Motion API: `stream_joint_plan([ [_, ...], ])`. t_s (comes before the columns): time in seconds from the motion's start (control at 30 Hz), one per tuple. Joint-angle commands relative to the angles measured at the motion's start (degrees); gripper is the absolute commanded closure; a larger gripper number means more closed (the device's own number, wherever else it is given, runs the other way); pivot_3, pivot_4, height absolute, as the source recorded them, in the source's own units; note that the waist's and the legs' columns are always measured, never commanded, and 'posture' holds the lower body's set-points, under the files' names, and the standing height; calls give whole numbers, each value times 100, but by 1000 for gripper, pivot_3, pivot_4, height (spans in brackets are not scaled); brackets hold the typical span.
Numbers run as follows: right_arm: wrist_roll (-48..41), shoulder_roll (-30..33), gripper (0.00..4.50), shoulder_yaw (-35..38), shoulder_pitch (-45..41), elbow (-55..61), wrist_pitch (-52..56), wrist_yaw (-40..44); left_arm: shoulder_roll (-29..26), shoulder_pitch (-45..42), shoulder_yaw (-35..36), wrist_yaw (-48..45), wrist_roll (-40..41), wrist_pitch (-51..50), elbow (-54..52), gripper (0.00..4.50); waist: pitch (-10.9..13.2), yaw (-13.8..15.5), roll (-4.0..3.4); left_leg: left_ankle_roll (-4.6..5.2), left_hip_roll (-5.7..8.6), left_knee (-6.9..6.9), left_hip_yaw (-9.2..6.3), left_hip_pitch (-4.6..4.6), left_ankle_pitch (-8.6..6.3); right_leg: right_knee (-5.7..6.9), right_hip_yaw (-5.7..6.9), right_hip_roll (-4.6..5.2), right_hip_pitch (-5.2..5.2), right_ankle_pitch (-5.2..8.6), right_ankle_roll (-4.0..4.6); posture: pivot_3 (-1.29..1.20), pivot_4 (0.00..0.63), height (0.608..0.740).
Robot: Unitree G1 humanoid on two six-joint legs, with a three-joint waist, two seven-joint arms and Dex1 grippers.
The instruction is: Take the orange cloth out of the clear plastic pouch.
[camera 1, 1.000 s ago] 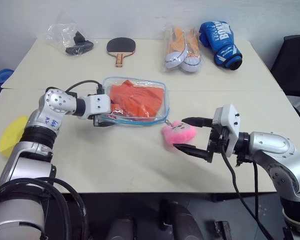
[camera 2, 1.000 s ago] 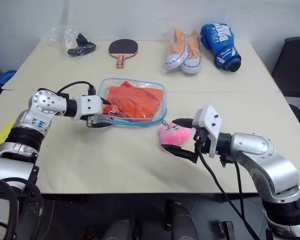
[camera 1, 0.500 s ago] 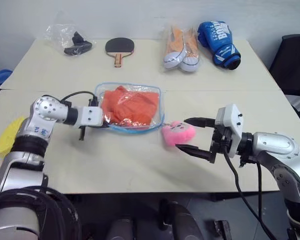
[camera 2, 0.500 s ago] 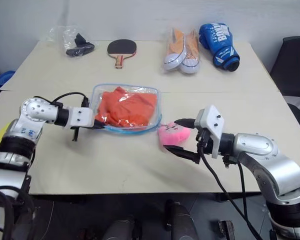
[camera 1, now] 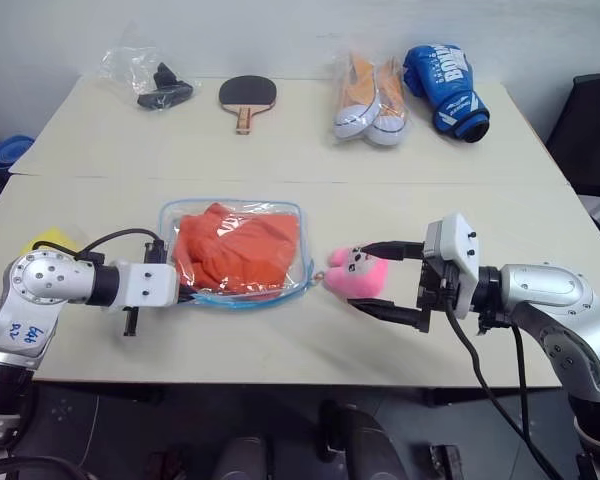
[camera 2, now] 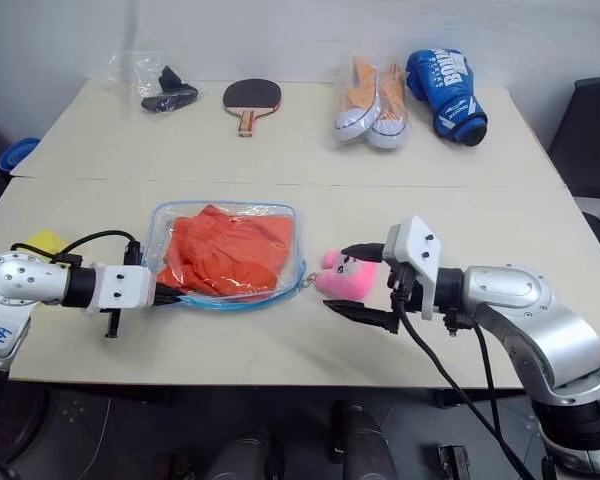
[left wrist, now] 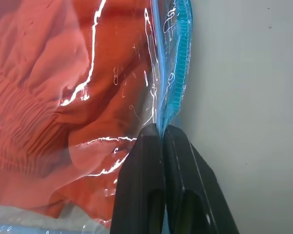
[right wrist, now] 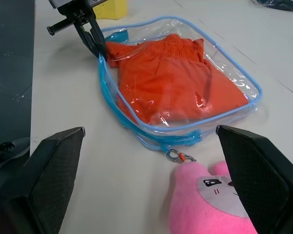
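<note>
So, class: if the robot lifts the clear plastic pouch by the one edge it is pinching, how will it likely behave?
The clear plastic pouch would probably sag, since its thin film wrinkles around the orange cloth. It likely feels light, holding only soft fabric. The glossy film may slip between the left gripper fingers.

My left hand (left wrist: 162,134), matt black plastic, pinches the clear plastic pouch (camera 1: 290,222), glossy with glare streaks; inside, the orange cloth (camera 1: 235,250) looks soft, ribbed and creased; the desk (camera 1: 280,330) is smooth, matt beige
</note>
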State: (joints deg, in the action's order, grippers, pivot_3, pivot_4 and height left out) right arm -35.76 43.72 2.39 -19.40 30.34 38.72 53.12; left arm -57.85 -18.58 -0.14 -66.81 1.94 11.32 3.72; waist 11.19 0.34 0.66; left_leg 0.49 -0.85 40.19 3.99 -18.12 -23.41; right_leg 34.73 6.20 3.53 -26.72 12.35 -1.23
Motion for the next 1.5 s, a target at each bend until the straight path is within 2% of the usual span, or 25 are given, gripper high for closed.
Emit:
stream_joint_plan([
  [0.03,-66,55,0,4,-84,50,-93,97,-41,-150,131,168,-69,490,381,4483,0,-1,0,0,0,0,0,0,0,0,1,0,0,0,0,0,150,740],
  [0.23,-37,10,0,-50,-151,-2,-99,112,223,-629,-101,341,-189,947,1035,4483,0,-1,0,1,1,0,1,-1,0,1,3,0,0,0,0,0,150,740],
  [0.4,-38,12,0,-27,-147,-28,-103,80,251,-637,-108,263,-111,871,1023,4483,0,-10,0,1,1,0,0,-5,0,-4,7,1,0,0,0,0,150,740],
  [0.5,25,-10,0,23,-81,-78,-123,-18,124,-385,112,40,303,409,742,3888,0,-38,0,1,0,0,1,-4,0,-2,6,0,-1,0,0,0,150,740],
  [0.63,-6,-89,0,239,15,-107,47,-408,-158,156,560,-172,907,-461,20,2706,0,-54,0,0,-2,0,0,-2,0,-1,6,-1,-1,0,0,0,150,740],
  [0.73,-140,-222,0,486,189,-91,324,-856,-418,691,1225,-236,2098,-2291,-1088,1775,0,-43,1,-2,-5,-1,-1,-6,-1,-4,4,-1,-3,0,0,0,150,740],
  [0.8,-99,-316,0,518,303,-131,435,-1088,-591,791,1647,-218,3345,-3714,-1781,1283,0,-33,1,-3,-5,0,-5,-6,-1,-7,3,1,-1,0,0,0,150,740],
  [0.87,19,-438,0,425,392,-279,560,-1338,-652,640,1931,-62,4406,-4685,-2291,1283,-1,-6,3,-3,-4,1,-13,-6,-1,-7,4,2,3,0,0,0,150,740],
  [1.0,13,-925,0,242,349,-678,845,-1774,-536,150,1952,470,5250,-5529,-2773,1283,-1,-18,2,-7,2,3,-15,2,1,-4,-1,4,15,0,0,0,150,740],
  [1.1,-78,-1333,0,278,148,-992,1111,-2107,-439,-74,1799,687,5299,-5696,-2881,1283,2,-65,-3,-19,3,0,-7,0,8,7,-7,-4,13,1,3,0,150,740],
  [1.3,76,-1508,0,152,83,-1276,1123,-2177,-259,-156,1529,869,4944,-5571,-2939,1283,4,-49,-7,-28,2,-7,-3,2,12,16,-12,-11,10,8,14,0,150,740],
  [1.4,109,-1590,638,88,92,-1305,1071,-2154,-183,-206,1430,917,4809,-5500,-2958,1251,4,-46,-6,-28,2,-7,-2,1,12,14,-13,-11,10,8,13,0,150,740],
  [1.5,83,-1593,1582,64,109,-1198,1047,-2082,-120,-279,1372,949,4758,-5488,-2937,1251,4,-54,-7,-28,2,-8,-1,0,12,15,-14,-12,10,8,14,0,150,740],
])
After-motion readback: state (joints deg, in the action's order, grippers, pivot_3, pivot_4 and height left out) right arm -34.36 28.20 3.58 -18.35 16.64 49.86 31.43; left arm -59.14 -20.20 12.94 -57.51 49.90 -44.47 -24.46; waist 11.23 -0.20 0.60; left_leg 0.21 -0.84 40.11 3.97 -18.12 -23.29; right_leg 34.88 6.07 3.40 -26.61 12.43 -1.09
